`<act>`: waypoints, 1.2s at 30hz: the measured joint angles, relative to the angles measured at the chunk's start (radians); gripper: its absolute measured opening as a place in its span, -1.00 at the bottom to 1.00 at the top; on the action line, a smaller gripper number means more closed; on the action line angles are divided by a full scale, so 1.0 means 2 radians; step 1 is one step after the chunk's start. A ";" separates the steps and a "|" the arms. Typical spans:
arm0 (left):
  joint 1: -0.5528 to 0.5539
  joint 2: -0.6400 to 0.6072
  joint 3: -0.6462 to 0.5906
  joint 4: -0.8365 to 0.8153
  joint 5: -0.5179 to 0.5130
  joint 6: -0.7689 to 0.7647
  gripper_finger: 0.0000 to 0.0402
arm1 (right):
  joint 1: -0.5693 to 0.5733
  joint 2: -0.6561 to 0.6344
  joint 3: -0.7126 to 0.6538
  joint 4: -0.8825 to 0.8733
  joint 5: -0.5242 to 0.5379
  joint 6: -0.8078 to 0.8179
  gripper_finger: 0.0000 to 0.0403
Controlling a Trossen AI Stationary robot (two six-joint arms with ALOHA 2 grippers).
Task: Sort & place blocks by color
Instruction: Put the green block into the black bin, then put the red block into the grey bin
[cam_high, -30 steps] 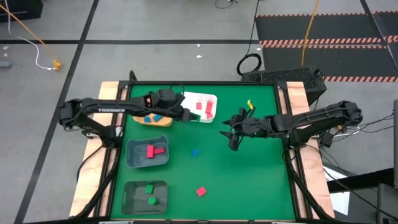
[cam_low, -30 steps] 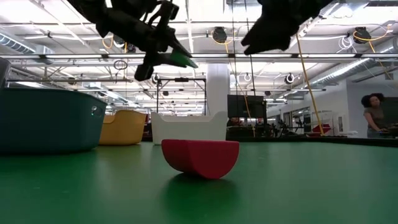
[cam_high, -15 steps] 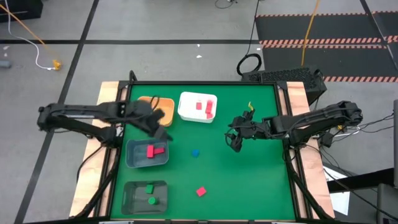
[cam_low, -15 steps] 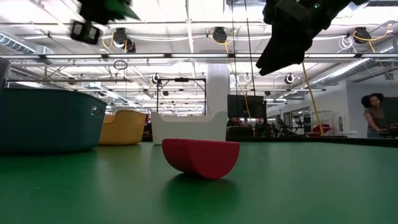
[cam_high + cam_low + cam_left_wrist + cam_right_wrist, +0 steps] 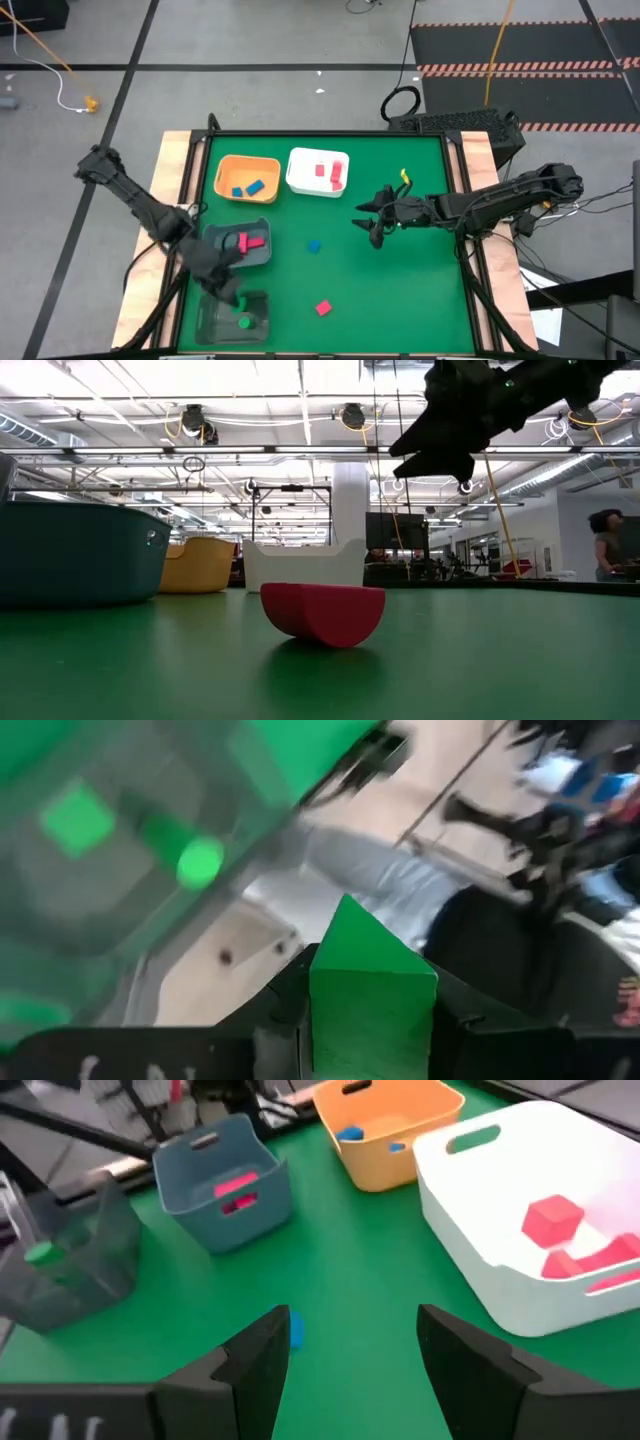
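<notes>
My left gripper is over the far edge of the dark grey bin, shut on a green block with a pointed end. Two green blocks lie in that bin. My right gripper hangs open above the mat at mid-right, touching nothing; it also shows in its wrist view. A small blue block lies on the mat just ahead of it. A red half-round block rests on its curved side near the front edge, and fills the low view's middle. My left gripper pinches the green block's two flat sides between its fingers. The block's pointed end sticks out past the fingertips. The fingers slant downward toward the grey bin, and the block is lifted clear of everything.
An orange bin with blue blocks and a white bin with red blocks stand at the far side. A blue-grey bin with pink and red blocks stands between the orange and dark grey bins. Green mat lies free at centre and right.
My left gripper has swung from over the orange and white bins toward the table's near edge, past the blue-grey bin to the dark grey bin, rolling as it went and keeping the green block. My right gripper has sunk a little and tipped.
</notes>
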 joint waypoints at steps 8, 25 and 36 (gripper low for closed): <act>-0.071 0.070 0.000 -0.004 0.001 -0.075 -0.49 | 0.000 0.000 -0.033 0.066 0.000 -0.001 0.04; -0.046 0.100 0.000 0.071 0.003 -0.088 0.42 | 0.001 0.000 -0.034 0.095 -0.082 -0.001 0.04; 0.035 0.100 0.000 0.200 -0.086 0.028 0.36 | 0.052 0.028 -0.034 0.174 -0.104 -0.032 0.04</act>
